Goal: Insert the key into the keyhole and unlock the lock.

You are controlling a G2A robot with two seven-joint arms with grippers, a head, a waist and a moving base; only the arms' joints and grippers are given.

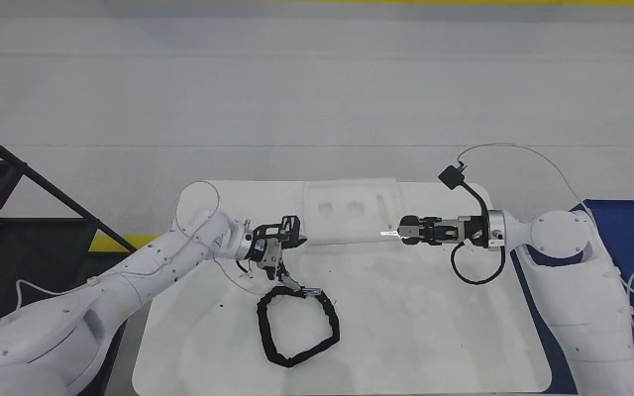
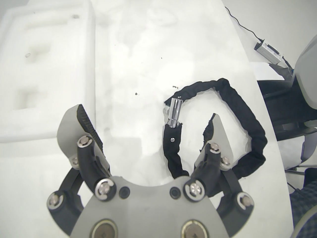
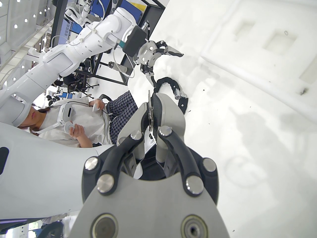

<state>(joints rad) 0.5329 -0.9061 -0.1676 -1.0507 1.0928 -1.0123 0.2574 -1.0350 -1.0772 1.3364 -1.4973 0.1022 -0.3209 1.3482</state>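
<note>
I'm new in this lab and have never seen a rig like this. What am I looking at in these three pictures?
This is a robot with two arms working at a white table. One picture looks down from a camera above the arms. The other two come from a camera on each wrist, so each shows that arm's own gripper up close.

A black chain lock with a silver cylinder lies on the table, next to a white foam tray.

The left gripper is open over the end of the chain near the cylinder. The right gripper is shut on a key, held off to the side and not touching the lock.
</note>
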